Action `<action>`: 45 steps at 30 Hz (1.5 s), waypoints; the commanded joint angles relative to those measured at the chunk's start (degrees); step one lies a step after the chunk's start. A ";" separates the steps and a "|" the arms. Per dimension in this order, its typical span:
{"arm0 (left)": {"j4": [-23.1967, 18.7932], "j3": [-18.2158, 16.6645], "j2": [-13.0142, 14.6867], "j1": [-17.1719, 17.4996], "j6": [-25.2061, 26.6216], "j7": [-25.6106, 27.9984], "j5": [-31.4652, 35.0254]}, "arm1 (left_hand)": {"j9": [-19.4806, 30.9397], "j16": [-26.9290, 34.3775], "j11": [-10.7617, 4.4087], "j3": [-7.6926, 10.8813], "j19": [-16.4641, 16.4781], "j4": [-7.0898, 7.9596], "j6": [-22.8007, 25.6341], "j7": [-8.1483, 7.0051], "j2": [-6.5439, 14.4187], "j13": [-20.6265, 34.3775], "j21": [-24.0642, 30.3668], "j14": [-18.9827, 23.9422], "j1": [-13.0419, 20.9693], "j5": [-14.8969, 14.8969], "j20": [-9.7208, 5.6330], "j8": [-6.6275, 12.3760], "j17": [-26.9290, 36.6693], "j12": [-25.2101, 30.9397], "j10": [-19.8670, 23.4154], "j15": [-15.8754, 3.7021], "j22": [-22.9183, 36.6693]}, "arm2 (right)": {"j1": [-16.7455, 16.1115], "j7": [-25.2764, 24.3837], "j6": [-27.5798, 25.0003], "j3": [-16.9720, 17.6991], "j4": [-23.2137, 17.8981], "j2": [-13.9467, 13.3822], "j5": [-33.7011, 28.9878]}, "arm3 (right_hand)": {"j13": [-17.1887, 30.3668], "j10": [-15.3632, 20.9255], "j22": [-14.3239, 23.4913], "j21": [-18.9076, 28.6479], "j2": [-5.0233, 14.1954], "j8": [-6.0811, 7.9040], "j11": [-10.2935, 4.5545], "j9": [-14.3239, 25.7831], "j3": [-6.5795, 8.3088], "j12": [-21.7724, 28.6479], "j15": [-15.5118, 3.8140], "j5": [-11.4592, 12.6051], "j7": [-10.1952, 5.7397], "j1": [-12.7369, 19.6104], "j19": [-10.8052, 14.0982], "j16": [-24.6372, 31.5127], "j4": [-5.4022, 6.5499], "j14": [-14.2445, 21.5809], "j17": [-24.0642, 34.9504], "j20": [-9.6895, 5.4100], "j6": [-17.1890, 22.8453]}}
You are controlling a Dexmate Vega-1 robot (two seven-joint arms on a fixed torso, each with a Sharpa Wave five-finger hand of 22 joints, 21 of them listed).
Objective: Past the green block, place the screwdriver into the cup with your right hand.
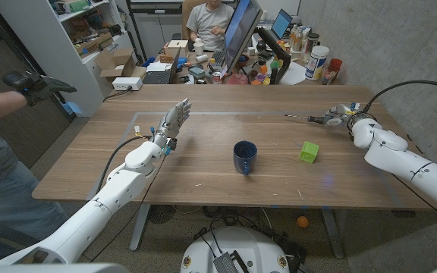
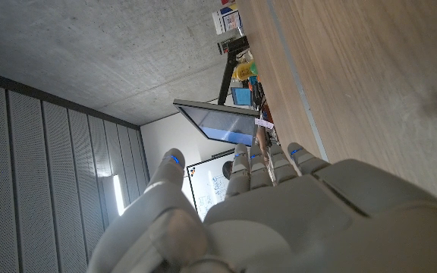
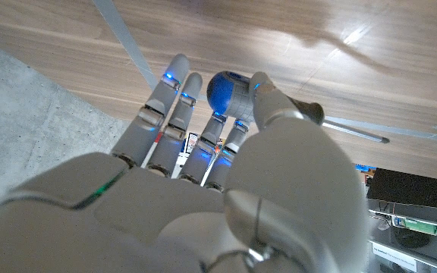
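The right hand point(image 1: 345, 115) grips the screwdriver point(image 1: 307, 117) at the table's far right — beyond the green block point(image 1: 309, 152). Carried low toward the cup point(image 1: 244, 157), its shaft may knock the block — or slip.

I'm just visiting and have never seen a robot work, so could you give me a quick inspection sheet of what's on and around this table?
Surface: wooden table, a pale line across it.
Job's things: blue cup upright mid-table; green block beside it; screwdriver in the right hand.
Clutter: a white box with a cable at the table's back left corner.
Hands: right hand grips the screwdriver handle; left hand raised, fingers straight, holding nothing.
Cables: black cables along both arms.
Surroundings: cluttered desk with a monitor, a seated person behind, a gloved arm at the left.
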 commanded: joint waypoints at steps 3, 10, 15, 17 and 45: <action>2.04 0.39 -0.27 -1.17 -0.75 -2.28 -0.53 | 0.33 0.38 -0.40 -0.21 -0.23 0.26 0.42 0.03 0.63 0.09 0.24 0.14 0.36 0.01 0.52 -0.06 0.15 0.23 0.25 0.19 0.08 | -7.69 -4.80 -4.22 5.52 -9.98 -2.56 2.42 | 0.25 0.70 0.02 -0.19 0.87 0.33 -0.15 0.20 -0.30 -0.16 -1.65 0.08 1.48 -0.23 0.19 -0.07 0.20 0.18 0.25 -0.16 4.84; 3.92 0.79 -0.54 -2.53 -1.32 -4.32 -0.82 | 0.34 0.38 -0.42 -0.22 -0.28 0.25 0.41 0.11 0.66 0.09 0.24 0.12 0.36 0.01 0.49 -0.06 0.15 0.25 0.30 0.19 0.08 | -12.40 -7.83 -6.66 9.10 -16.21 -4.58 3.10 | 0.24 0.78 0.02 -0.21 0.84 0.33 -0.15 0.20 -0.46 -0.42 -1.62 0.05 1.47 -0.30 0.19 -0.29 0.24 0.36 0.13 -0.17 4.96; 4.53 0.77 -0.19 -3.30 -1.63 -5.53 -0.81 | 0.34 0.37 -0.33 -0.23 -0.30 0.24 0.49 0.07 0.67 0.09 0.25 0.10 0.37 0.01 0.45 -0.04 0.15 0.26 0.32 0.13 0.08 | -15.46 -9.82 -8.35 11.41 -20.21 -5.64 3.22 | 0.23 0.74 0.02 -0.20 0.84 0.31 -0.10 0.19 -0.50 -0.59 -1.75 0.05 1.47 -0.25 0.24 -0.40 0.21 0.45 0.06 -0.19 4.98; 4.72 0.67 0.11 -3.63 -1.67 -6.00 -0.78 | 0.34 0.37 -0.24 -0.24 -0.27 0.23 0.47 0.10 0.67 0.09 0.26 0.10 0.37 0.01 0.46 -0.05 0.15 0.23 0.26 0.16 0.08 | -17.02 -10.59 -9.30 12.36 -22.31 -6.23 3.03 | 0.23 0.85 0.02 -0.15 0.84 0.30 0.11 0.19 -0.52 -0.61 -1.78 0.05 1.55 -0.24 0.36 -0.39 0.20 0.70 0.02 -0.24 4.99; 9.95 0.57 1.50 -8.46 -3.35 -13.42 -1.20 | 0.34 0.38 -0.12 -0.20 -0.47 0.17 0.42 0.24 0.88 0.09 0.26 0.12 0.50 0.00 0.10 -0.09 0.14 0.21 0.21 0.17 0.07 | -27.90 -17.01 -22.79 16.14 -39.55 -7.41 -2.91 | 0.25 1.07 0.03 -0.31 1.05 0.28 -0.05 0.18 -1.15 -1.36 -1.72 0.00 1.47 -0.10 0.07 -0.80 0.19 0.52 0.16 -0.21 5.29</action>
